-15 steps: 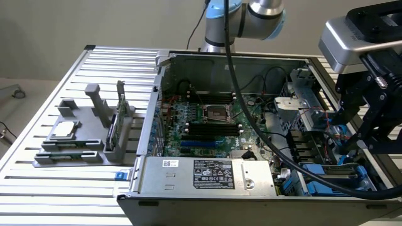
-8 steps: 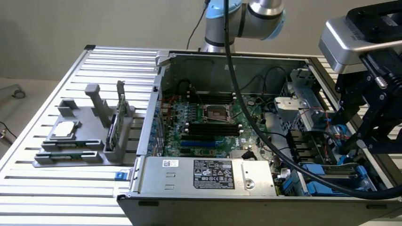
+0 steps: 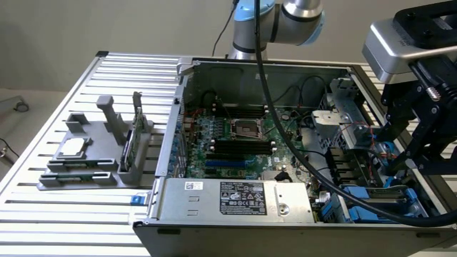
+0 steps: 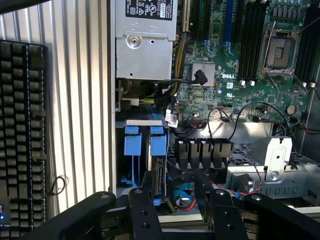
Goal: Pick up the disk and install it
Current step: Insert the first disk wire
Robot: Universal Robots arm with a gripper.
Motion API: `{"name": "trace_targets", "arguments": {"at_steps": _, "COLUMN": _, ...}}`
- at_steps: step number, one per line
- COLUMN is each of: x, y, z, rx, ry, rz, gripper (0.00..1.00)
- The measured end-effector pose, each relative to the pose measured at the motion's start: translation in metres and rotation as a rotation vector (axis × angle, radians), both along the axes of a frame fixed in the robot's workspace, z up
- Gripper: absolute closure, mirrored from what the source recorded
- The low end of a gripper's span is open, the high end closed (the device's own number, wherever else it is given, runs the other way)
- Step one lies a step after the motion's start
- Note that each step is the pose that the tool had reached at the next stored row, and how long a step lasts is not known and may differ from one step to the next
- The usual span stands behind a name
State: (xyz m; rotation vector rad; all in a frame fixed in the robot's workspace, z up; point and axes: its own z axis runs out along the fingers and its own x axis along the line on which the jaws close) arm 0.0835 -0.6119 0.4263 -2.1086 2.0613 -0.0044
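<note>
silver slatted table under computer case and claw, pale wall behind

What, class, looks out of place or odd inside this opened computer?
A black cable plug lies loose on the circuit board beside the power supply, seemingly plugged into nothing. The processor socket also stands empty.

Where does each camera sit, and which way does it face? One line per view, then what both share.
Exterior view: off the arm, above the open computer case, looking down into it; the arm and jaws show.
Wrist view: on the wrist, looking down past the open jaws at blue drive carriers and a keyboard.
Shared: the power supply and motherboard.
</note>
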Motion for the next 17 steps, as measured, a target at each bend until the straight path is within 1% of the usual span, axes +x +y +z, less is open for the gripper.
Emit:
{"name": "trace_targets", "arguments": {"at_steps": 6, "x": 0.002, "y": 0.0000, "z": -0.0007, "rx": 0.0004, "ry": 0.0000, "rz": -0.007, "gripper": 0.54}}
{"name": "trace_targets", "arguments": {"at_steps": 7, "x": 0.003, "y": 0.0000, "z": -0.0013, "rx": 0.0007, "ry": 0.0000, "rz": -0.013, "gripper": 0.56}}
{"name": "trace_targets", "arguments": {"at_steps": 8, "x": 0.004, "y": 0.0000, "z": -0.0020, "rx": 0.0010, "ry": 0.0000, "rz": -0.019, "gripper": 0.56}}
{"name": "trace_targets", "arguments": {"at_steps": 10, "x": 0.006, "y": 0.0000, "z": -0.0038, "rx": 0.0013, "ry": 0.0000, "rz": -0.030, "gripper": 0.69}}
{"name": "trace_targets", "arguments": {"at_steps": 12, "x": 0.009, "y": 0.0000, "z": -0.0059, "rx": 0.0015, "ry": 0.0000, "rz": -0.038, "gripper": 0.69}}
{"name": "trace_targets", "arguments": {"at_steps": 13, "x": 0.010, "y": 0.0000, "z": -0.0069, "rx": 0.0016, "ry": 0.0000, "rz": -0.041, "gripper": 0.76}}
{"name": "trace_targets", "arguments": {"at_steps": 17, "x": 0.017, "y": 0.0000, "z": -0.0117, "rx": 0.0021, "ry": 0.0000, "rz": -0.053, "gripper": 0.76}}
